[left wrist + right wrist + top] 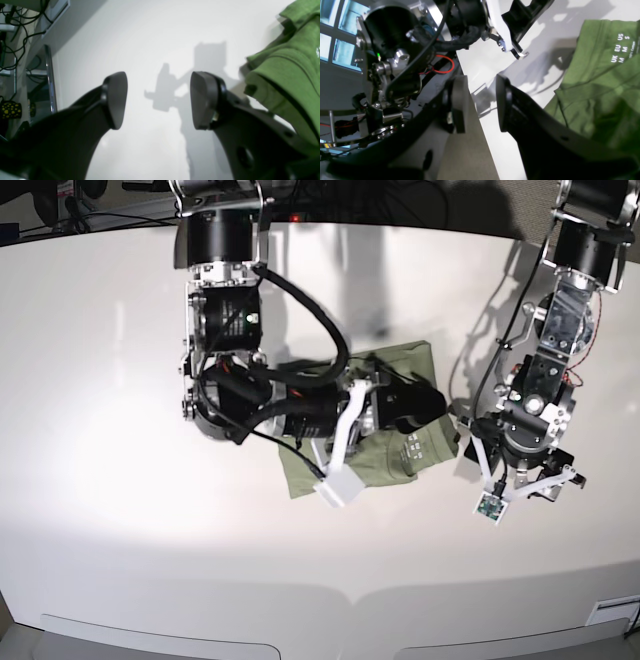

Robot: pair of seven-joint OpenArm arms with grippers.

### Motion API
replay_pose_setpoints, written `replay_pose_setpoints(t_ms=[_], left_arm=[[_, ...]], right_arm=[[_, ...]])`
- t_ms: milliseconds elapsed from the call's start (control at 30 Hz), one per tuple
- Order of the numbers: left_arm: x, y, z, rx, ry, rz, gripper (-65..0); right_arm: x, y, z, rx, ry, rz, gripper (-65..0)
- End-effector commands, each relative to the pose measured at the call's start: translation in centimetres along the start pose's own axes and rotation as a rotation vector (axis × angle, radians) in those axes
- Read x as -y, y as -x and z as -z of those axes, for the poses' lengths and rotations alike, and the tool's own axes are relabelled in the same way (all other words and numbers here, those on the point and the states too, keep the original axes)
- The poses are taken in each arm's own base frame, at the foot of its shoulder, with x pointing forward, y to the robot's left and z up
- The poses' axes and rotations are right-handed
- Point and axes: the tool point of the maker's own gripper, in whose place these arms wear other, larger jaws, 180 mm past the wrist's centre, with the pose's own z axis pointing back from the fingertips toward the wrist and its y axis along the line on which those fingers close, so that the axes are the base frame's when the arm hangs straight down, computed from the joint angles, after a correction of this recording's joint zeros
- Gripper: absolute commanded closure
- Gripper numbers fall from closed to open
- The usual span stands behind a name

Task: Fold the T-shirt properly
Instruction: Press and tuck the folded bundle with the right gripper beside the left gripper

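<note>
T-shirt (pixel 400 455): we see it lying folded into a compact bundle near the middle of the table (pixel 100 380), partly hidden under the right arm.
Long axis: we read the bundle as running from near-left to far-right in the base view; the right arm hides too much to say which way the neck points.
Label: the white size print (pixel 621 48) faces up on the right part of the bundle.
Left claw (pixel 158 100): we see the two dark pads well apart with only bare table between them; it holds nothing and stands just right of the shirt, not touching it.
Right claw (pixel 480 102): we see its pads partly apart with a clear gap and nothing clamped between them; whether a pad touches the cloth we cannot tell.
Cloth: sage-green knit, matte, wrinkled, with stitched seams and layered folded edges.
Pads: black, smooth, flat-faced with rounded outlines.
Table: white, smooth, slightly glossy, with the arms' shadows on it.
</note>
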Motion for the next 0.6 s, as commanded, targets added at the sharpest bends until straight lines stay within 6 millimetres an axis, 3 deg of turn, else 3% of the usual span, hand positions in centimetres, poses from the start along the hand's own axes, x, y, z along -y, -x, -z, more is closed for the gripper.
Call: replay_pose_setpoints(t_ms=[0,67,167,233,300,567], left_arm=[[-1.5,-1.3,-0.3,0.031,-0.038,-0.006,-38.7],[-1.3,-0.9,-0.3,0.009,-0.032,-0.010,-38.7],[-0.9,-0.8,-0.3,0.003,-0.006,-0.029,-38.7],[-0.6,-0.9,-0.3,0.005,0.007,-0.038,-38.6],[-0.6,-0.9,-0.3,0.005,0.012,-0.041,-38.6],[0.5,-1.2,-0.3,0.022,0.069,-0.082,-38.7]], right_arm=[[-0.5,-2.9,-0.4,0.075,-0.007,-0.055,-19.5],[0.8,-4.6,-1.0,0.101,0.064,-0.088,-19.5],[4.2,-6.3,-2.7,0.090,0.254,-0.141,-19.5],[6.8,-6.7,-4.2,0.054,0.398,-0.162,-19.5],[7.7,-6.7,-4.7,0.061,0.442,-0.162,-19.5],[8.4,-0.6,-4.4,-0.015,0.438,-0.060,-19.5]])
